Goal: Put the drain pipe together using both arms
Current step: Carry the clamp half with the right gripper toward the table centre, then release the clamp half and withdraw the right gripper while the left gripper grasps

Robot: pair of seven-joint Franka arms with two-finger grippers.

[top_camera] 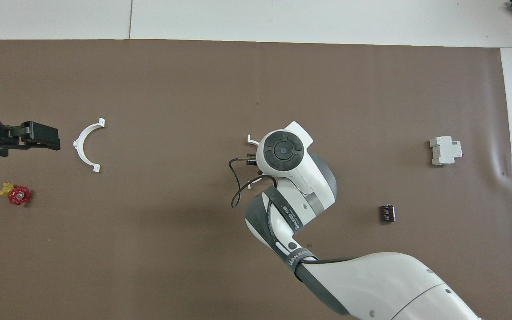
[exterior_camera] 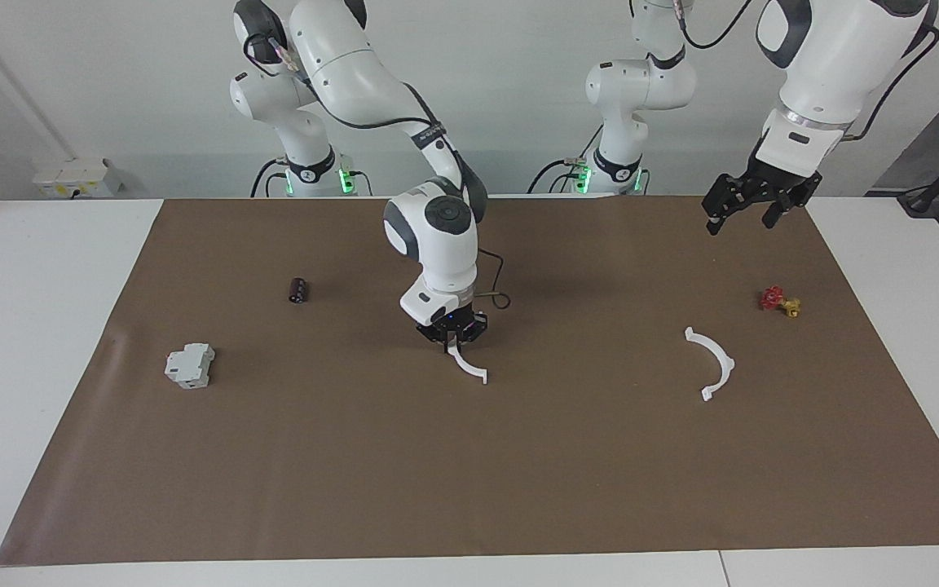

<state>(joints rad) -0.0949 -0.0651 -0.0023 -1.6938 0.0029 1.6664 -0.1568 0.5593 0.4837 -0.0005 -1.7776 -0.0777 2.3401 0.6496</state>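
Note:
One white half-ring arc (exterior_camera: 469, 367) is gripped at its middle by my right gripper (exterior_camera: 453, 336), low over the middle of the brown mat. In the overhead view the right wrist hides the gripper and only the arc's two ends show. I cannot tell whether its free ends touch the mat. The other white arc (exterior_camera: 714, 364) lies flat on the mat toward the left arm's end, also in the overhead view (top_camera: 86, 144). My left gripper (exterior_camera: 742, 220) hangs open and empty in the air over that end of the mat (top_camera: 42, 135), apart from the arc.
A red and yellow valve (exterior_camera: 778, 301) (top_camera: 17, 194) lies near the loose arc, nearer to the robots. A small black cylinder (exterior_camera: 298, 289) (top_camera: 387, 213) and a grey-white boxy block (exterior_camera: 190, 365) (top_camera: 445, 151) lie toward the right arm's end.

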